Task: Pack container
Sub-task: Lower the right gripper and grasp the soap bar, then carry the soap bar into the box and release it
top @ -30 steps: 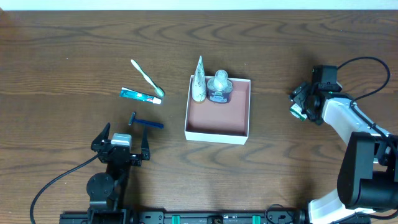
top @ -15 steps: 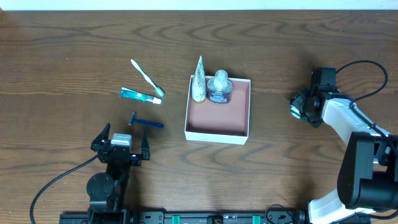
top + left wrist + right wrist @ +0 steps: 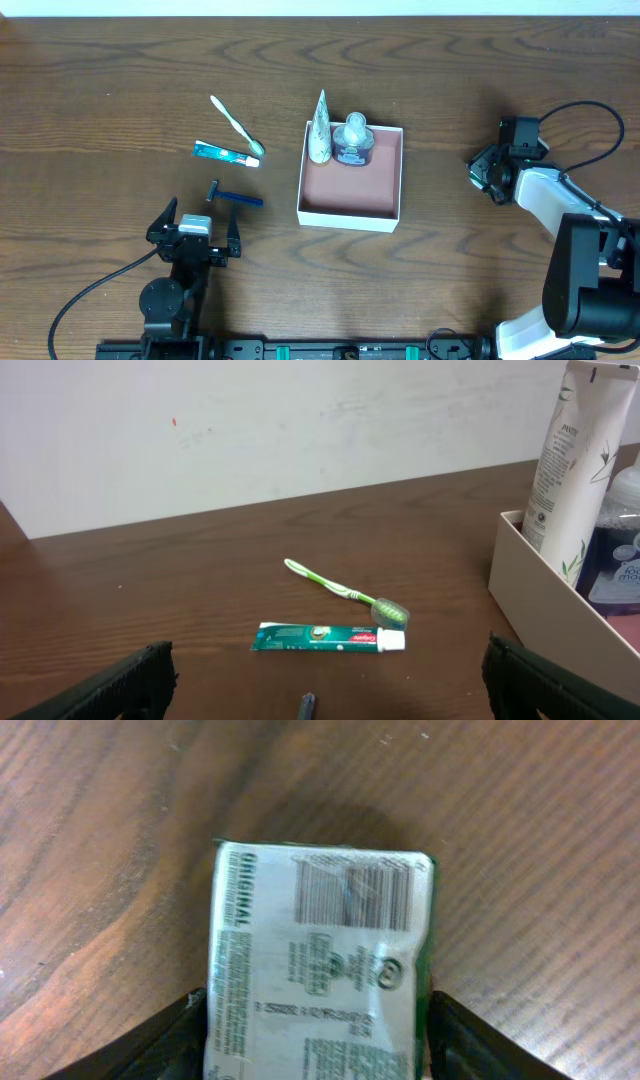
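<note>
A dark wood-grain worktop (image 3: 120, 60) is seen, backed by a white wall (image 3: 250, 430). On its left half three toiletries are laid flat. A white-and-green toothbrush (image 3: 237, 125) is set slantwise, its head just beside the white-capped end of a teal toothpaste tube (image 3: 226, 153). A blue-handled razor (image 3: 233, 196) is placed nearer the front edge, apart from both. Near the middle a tall white tube (image 3: 319, 130) is stood upright, and a squat dark-purple bottle (image 3: 352, 140) is set right beside it. Far to the right a green-and-white carton (image 3: 320, 970) is seen over the wood, its barcode face turned up.
</note>
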Tool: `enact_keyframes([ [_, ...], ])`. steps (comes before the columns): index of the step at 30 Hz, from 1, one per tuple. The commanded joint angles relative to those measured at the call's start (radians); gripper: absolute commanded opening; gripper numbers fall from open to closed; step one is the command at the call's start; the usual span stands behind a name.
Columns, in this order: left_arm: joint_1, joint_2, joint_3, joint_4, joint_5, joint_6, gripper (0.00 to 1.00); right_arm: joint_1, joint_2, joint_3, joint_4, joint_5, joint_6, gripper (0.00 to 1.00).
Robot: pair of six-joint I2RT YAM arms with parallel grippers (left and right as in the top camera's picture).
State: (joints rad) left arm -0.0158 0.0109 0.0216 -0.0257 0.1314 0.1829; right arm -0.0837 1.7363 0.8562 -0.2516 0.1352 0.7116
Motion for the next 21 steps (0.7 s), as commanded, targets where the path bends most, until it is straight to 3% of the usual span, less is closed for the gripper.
enact_keyframes([
  [1, 0.004, -0.005, -0.018, -0.033, 0.018, -0.005, 0.98, -0.001, 0.017, -0.022, 0.018, -0.005, -0.057, 0.61],
  [6, 0.004, -0.005, -0.018, -0.033, 0.018, -0.005, 0.98, -0.001, 0.017, -0.022, 0.048, -0.005, -0.12, 0.47],
  [13, 0.004, -0.005, -0.018, -0.033, 0.018, -0.005, 0.98, -0.001, -0.006, 0.019, 0.076, -0.128, -0.251, 0.48],
  [21, 0.004, -0.005, -0.018, -0.033, 0.018, -0.005, 0.98, -0.001, -0.164, 0.117, 0.019, -0.367, -0.327, 0.46],
])
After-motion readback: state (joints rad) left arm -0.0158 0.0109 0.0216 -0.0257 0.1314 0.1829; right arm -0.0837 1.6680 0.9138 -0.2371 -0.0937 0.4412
